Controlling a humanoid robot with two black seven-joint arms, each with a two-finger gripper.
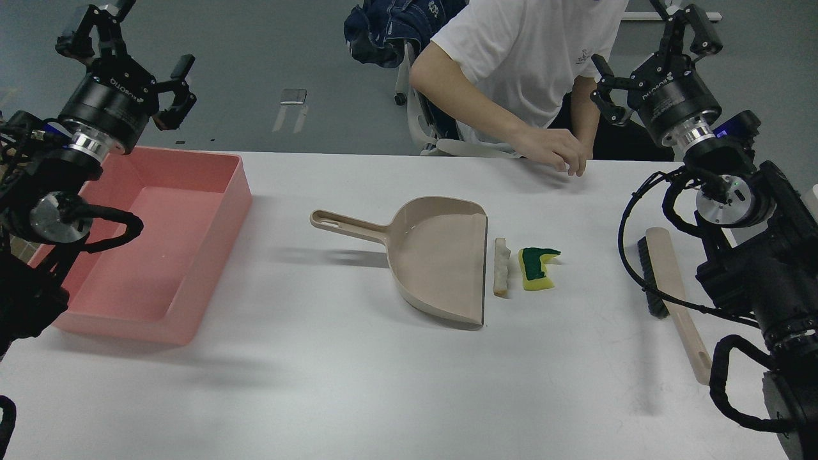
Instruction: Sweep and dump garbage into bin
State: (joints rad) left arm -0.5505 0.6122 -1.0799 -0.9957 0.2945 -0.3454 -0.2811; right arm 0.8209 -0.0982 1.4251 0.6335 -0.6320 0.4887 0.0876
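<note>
The garbage lies mid-table: a yellow sponge piece with a green top (537,269) and a whitish-tan stick (501,266), just right of the mouth of the beige dustpan (434,255). The pink bin (192,255) stands at the table's left end and looks empty. A beige brush with black bristles (671,294) lies at the right, partly behind my right arm. My left gripper (124,45) hangs open above the bin's far left corner, holding nothing. My right gripper (652,48) is raised at the far right, open and empty.
A person in a white shirt sits across the table, with a hand (556,150) resting on the far edge. The dustpan's handle (345,223) points left toward the bin. The white table (383,383) is bare along the front.
</note>
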